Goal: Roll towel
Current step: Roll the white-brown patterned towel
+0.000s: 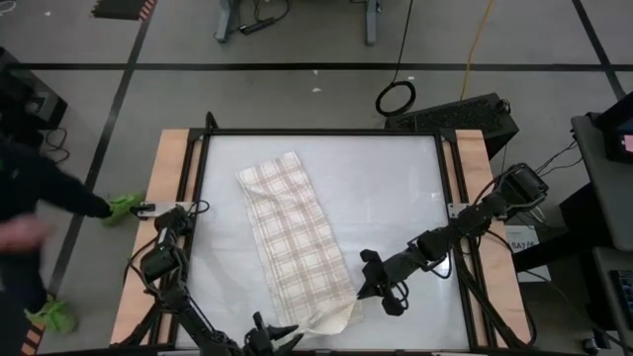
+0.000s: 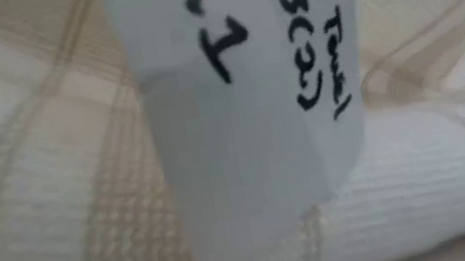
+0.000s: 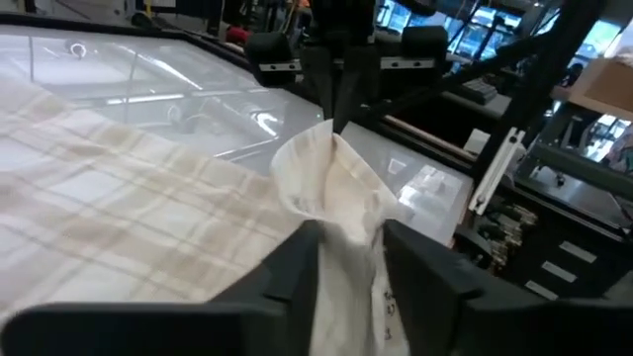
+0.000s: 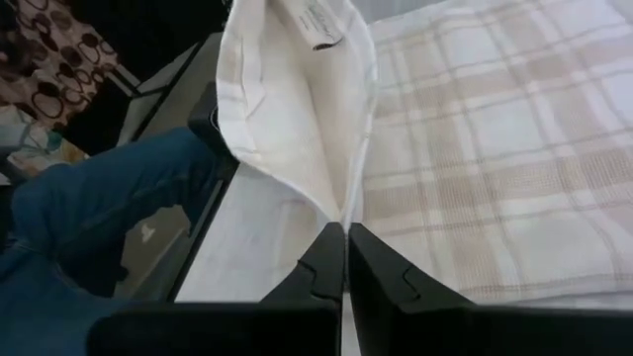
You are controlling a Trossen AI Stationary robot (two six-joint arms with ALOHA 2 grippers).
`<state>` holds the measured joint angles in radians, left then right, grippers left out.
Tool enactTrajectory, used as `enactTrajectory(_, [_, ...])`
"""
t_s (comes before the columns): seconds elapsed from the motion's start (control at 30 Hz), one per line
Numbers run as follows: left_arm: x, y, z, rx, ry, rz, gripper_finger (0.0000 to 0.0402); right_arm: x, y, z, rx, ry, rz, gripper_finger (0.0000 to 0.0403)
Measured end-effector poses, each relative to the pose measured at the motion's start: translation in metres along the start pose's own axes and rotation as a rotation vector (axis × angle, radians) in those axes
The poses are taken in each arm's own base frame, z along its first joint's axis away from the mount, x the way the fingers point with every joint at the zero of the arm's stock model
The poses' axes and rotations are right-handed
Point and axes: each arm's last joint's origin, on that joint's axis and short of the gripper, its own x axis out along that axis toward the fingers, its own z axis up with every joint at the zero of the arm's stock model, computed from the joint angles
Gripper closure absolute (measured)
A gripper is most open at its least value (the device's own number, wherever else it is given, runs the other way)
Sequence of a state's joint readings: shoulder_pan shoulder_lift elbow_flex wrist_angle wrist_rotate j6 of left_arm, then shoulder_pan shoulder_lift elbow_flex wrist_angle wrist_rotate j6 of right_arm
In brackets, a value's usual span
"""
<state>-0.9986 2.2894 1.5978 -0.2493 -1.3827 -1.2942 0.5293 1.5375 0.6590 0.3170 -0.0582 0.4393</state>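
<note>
The plaid towel (image 1: 297,237) lies flat and slantwise on the white table, running from the far left to the near edge. Its near corner (image 1: 336,318) is pulled up into a bunched peak (image 3: 331,163) with the white underside showing. My left gripper (image 1: 287,336) reaches in level at the near edge and is opening around that bunch. My right gripper (image 1: 374,294) comes in from the right and is shut on the same raised corner. In the low view the towel (image 2: 50,182) and its white handwritten label (image 2: 237,101) fill the picture. My left gripper has the bunched corner cloth (image 3: 348,252) between its two fingers, several layers gathered. The fingers lie about level, coming from the table's near left. The cloth narrows between them and stands up above them. My right gripper pinches the raised corner's folded edge (image 4: 341,203) at its fingertips, slanting down from the table's right. Its fingers (image 3: 341,94) meet the top of the peak. The flap is held up off the table, while the rest of the towel lies flat.
Bare white table (image 1: 396,188) lies to the right of and beyond the towel, inside a black frame (image 1: 198,188). A person (image 1: 25,213) stands off the table's left side. Their leg in jeans (image 4: 89,227) shows beyond the near edge.
</note>
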Motion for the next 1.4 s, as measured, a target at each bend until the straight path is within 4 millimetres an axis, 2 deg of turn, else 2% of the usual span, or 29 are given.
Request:
enactTrajectory(0.13, [0.012, 0.001, 0.001, 0.033, 0.055, 0.004, 0.0237, 0.000, 0.000, 0.000, 0.001, -0.004, 0.002, 0.0402])
enactTrajectory(0.27, [0.020, 0.001, 0.002, 0.053, 0.061, 0.013, 0.0232, 0.000, 0.000, 0.000, 0.001, -0.002, 0.002, 0.0402])
enactTrajectory(0.43, [0.015, -0.003, 0.005, 0.078, -0.005, 0.014, 0.0277, 0.000, 0.000, 0.000, -0.002, 0.004, -0.004, 0.0402])
enactTrajectory(0.63, [-0.005, -0.010, 0.003, 0.075, -0.022, -0.026, 0.0381, 0.000, -0.001, -0.002, -0.004, 0.017, -0.014, 0.0402])
enactTrajectory(0.67, [-0.008, -0.010, 0.003, 0.069, -0.020, -0.033, 0.0389, 0.000, -0.001, -0.002, -0.005, 0.017, -0.014, 0.0402])
enactTrajectory(1.0, [-0.017, -0.011, 0.001, 0.047, -0.012, -0.050, 0.0389, 0.000, -0.001, -0.001, -0.013, 0.014, -0.012, 0.0402])
enactTrajectory(1.13, [-0.012, -0.011, 0.002, 0.039, -0.008, -0.046, 0.0358, 0.000, 0.000, -0.001, -0.013, 0.007, -0.009, 0.0402])
enactTrajectory(1.4, [-0.008, -0.016, 0.004, -0.054, 0.036, -0.072, 0.0232, 0.000, 0.000, 0.000, -0.014, 0.004, -0.007, 0.0402])
